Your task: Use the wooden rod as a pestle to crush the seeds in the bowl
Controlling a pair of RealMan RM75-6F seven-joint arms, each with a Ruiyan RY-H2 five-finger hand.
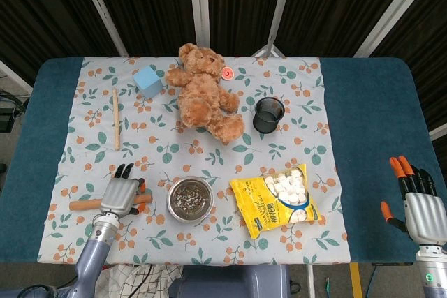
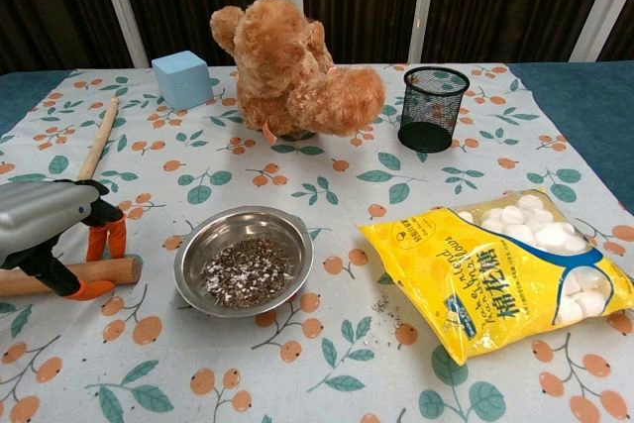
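Observation:
A steel bowl (image 1: 209,197) (image 2: 288,231) holding dark crushed seeds (image 2: 244,274) stands at the front middle of the flowered cloth. Just to its left, a thick wooden rod (image 1: 83,204) (image 2: 111,270) lies flat on the cloth. My left hand (image 1: 120,196) (image 2: 45,215) hangs over the rod's bowl-side end, with fingers (image 2: 104,239) down on the far side and the thumb on the near side. The rod still rests on the table. My right hand (image 1: 421,204) hovers at the front right over the bare blue table, fingers spread and holding nothing; the chest view does not show it.
A thin wooden stick (image 1: 116,118) (image 2: 98,152) lies at the back left near a blue cube (image 1: 148,82) (image 2: 182,78). A teddy bear (image 1: 202,95) (image 2: 287,66) and a black mesh cup (image 1: 269,114) (image 2: 433,108) stand behind the bowl. A yellow marshmallow bag (image 1: 277,198) (image 2: 505,284) lies right of it.

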